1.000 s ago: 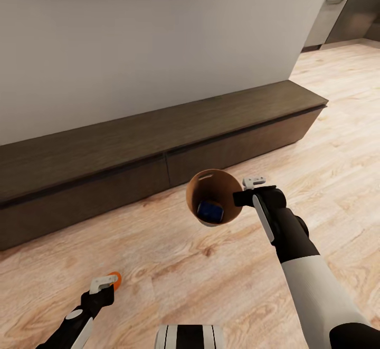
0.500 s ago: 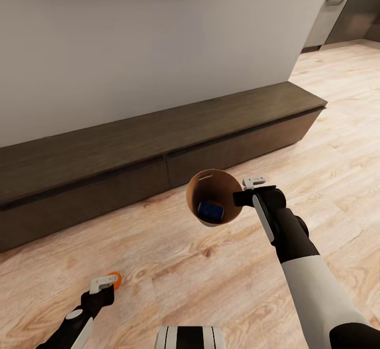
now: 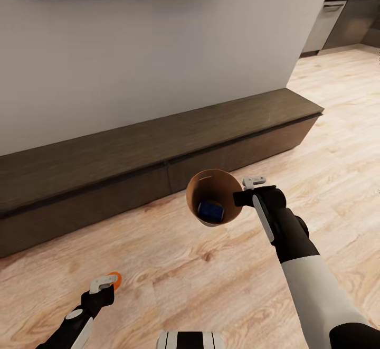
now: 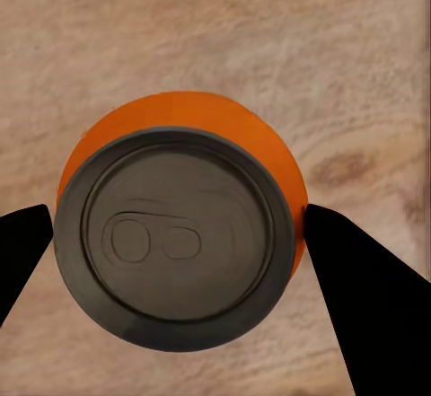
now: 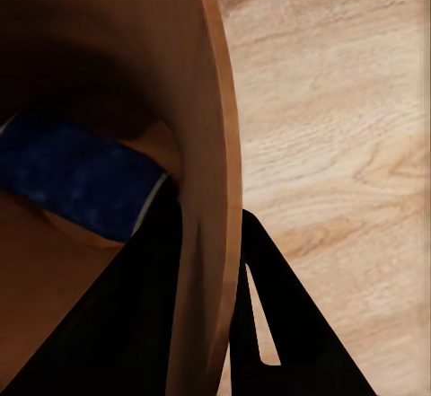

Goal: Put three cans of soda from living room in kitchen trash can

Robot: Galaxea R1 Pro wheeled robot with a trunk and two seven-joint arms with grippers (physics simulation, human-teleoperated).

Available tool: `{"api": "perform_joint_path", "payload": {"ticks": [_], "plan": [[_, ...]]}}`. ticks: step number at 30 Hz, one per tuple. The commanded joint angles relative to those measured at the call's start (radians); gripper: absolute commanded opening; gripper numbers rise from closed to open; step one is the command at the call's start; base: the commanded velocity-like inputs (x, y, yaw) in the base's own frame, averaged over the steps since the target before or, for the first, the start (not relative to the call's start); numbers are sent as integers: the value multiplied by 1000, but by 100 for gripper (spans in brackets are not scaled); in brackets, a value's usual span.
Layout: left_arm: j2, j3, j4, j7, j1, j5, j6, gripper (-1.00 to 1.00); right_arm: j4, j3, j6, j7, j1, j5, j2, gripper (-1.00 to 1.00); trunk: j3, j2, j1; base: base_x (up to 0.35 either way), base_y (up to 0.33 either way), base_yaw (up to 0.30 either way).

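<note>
Right gripper (image 3: 248, 190): clamped on the rim of the trash can (image 3: 214, 180), one finger inside the wall and one outside, bucket held up over the floor (image 3: 316, 148).
Trash can contents: a dark blue soda can (image 3: 210, 210) lying at the bottom.
Left gripper (image 3: 108, 282): fingers closed against both sides of an orange soda can (image 4: 180, 234), grey top facing the wrist camera.
Behind: long low dark-wood cabinet (image 3: 132, 148) along the pale wall (image 3: 158, 58).
Far right: dark kitchen cabinets (image 3: 348, 19).

pale plank floor (image 3: 174, 264) under a long low dark-wood cabinet (image 3: 158, 153)
</note>
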Motion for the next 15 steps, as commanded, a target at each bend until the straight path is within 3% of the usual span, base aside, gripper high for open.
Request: {"api": "perform_joint_path", "payload": {"ticks": [1, 15], "plan": [[0, 0, 0, 0, 0, 0, 0, -100, 0, 0, 0, 4, 0, -15, 0, -100, 5, 7, -4, 0, 0, 0], [0, 0, -1, 0, 0, 0, 0, -100, 0, -1, 0, 4, 0, -15, 0, -100, 71, 105, -58, 0, 0, 0]]}}
